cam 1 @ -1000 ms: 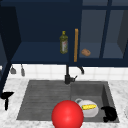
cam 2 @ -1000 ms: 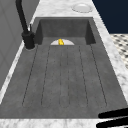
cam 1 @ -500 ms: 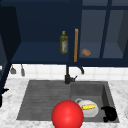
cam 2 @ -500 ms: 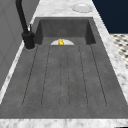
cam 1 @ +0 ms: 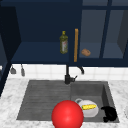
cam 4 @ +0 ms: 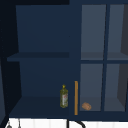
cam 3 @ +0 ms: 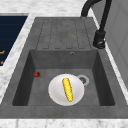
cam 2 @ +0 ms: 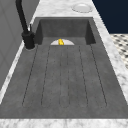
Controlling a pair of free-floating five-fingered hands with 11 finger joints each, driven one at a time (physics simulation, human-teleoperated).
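Observation:
A white plate (cam 1: 91, 112) carrying a yellow corn cob (cam 1: 89, 107) lies on the floor of the sink basin (cam 1: 105, 92); the plate (cam 3: 56, 96) and corn cob (cam 3: 67, 89) show from above in the right side view, beside the drain. My right hand (cam 1: 109, 113) hovers as a black shape at the basin's front right corner, just right of the plate and apart from it. A big red ball (cam 1: 67, 115) shows in front of the sink in the front view only, left of the plate. A small red thing (cam 3: 37, 74) lies by the basin's front wall.
The black faucet (cam 1: 67, 77) stands behind the sink, between the ribbed drainboard (cam 1: 42, 97) and the basin. The open blue cabinet above holds an oil bottle (cam 4: 64, 96) and a bread roll (cam 4: 86, 106) beside an orange door handle (cam 4: 76, 97). A pale dish (cam 2: 82, 7) rests on the counter.

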